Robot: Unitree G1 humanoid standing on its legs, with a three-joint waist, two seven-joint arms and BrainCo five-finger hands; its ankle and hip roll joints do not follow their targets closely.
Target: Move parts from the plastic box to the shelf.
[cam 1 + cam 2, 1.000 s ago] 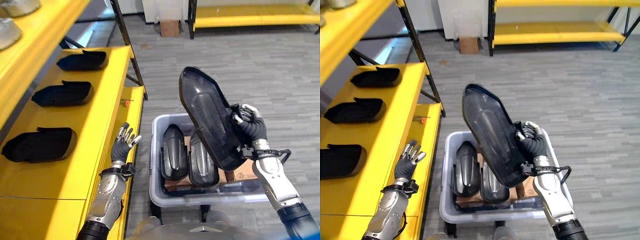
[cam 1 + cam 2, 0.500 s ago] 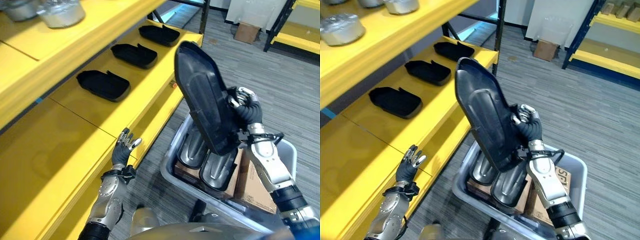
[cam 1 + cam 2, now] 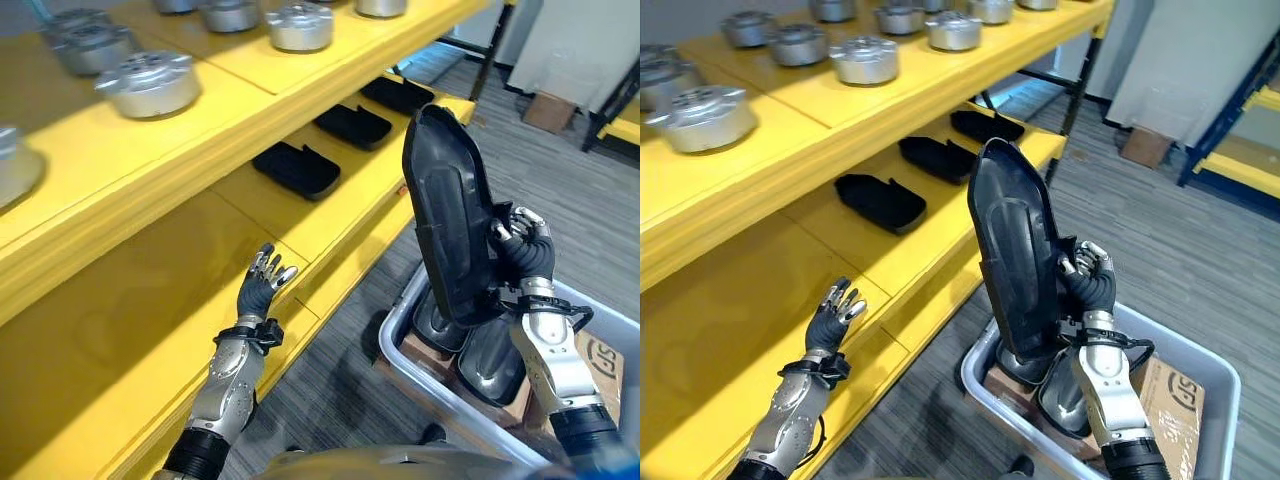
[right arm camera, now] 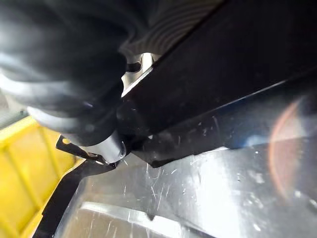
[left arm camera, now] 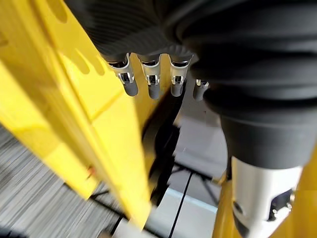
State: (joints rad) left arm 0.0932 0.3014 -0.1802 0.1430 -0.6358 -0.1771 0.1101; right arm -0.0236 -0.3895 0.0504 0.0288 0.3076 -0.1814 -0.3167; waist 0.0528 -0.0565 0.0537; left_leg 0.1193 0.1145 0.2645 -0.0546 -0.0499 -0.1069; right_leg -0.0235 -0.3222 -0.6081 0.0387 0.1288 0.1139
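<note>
The whole view has swung round toward the shelf (image 3: 250, 250) since the earlier pictures, so that is the camera turning; the big black part (image 3: 450, 215) is held up above the box much as before, and the left robot hand (image 3: 262, 285) is still up by the shelf edge. The right robot hand (image 3: 525, 250) has its fingers curled round one long edge of the part and holds it almost upright, above the grey box (image 3: 420, 375). Two more black parts (image 3: 485, 360) lie in the box under it. The left robot hand is spread open and holds nothing, over the front of the lower yellow board. Three black parts (image 3: 297, 168) already lie in a row on that board, well apart from the one in the air. Round silver pieces (image 3: 150, 85) sit on the board above. What could go wrong? The part is long and is held only by one side, so it could tip or slip out and fall back into the box or onto the floor. Its top end is high, so it could bump the upper board on the way in. If it comes down too near the row, it could knock one of those parts. The open hand could also get in the way.
</note>
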